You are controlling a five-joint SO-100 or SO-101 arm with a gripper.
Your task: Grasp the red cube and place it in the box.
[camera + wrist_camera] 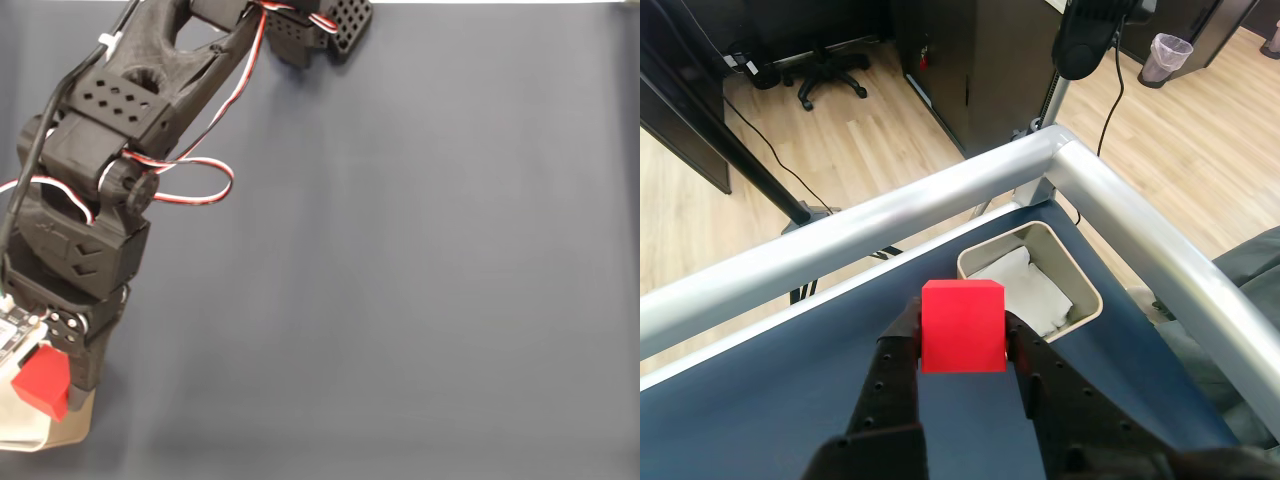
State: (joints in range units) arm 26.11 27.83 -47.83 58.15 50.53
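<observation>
Dark blue tabletop (420,280), wood floor past the metal rail (940,200) in the wrist view. We see the gripper (962,338) clamped on the red cube (962,325), lifted at lower centre. Grasp done; drop left. Cube matte, plain-faced. The box (1083,290), tan with white inside, sits just beyond.

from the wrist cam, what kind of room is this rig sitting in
Probably an office or lab. Past the table's metal rail the wrist view shows a light wood floor, a wheeled office chair and a waste bin. The gripper holds the red cube near the box.
</observation>
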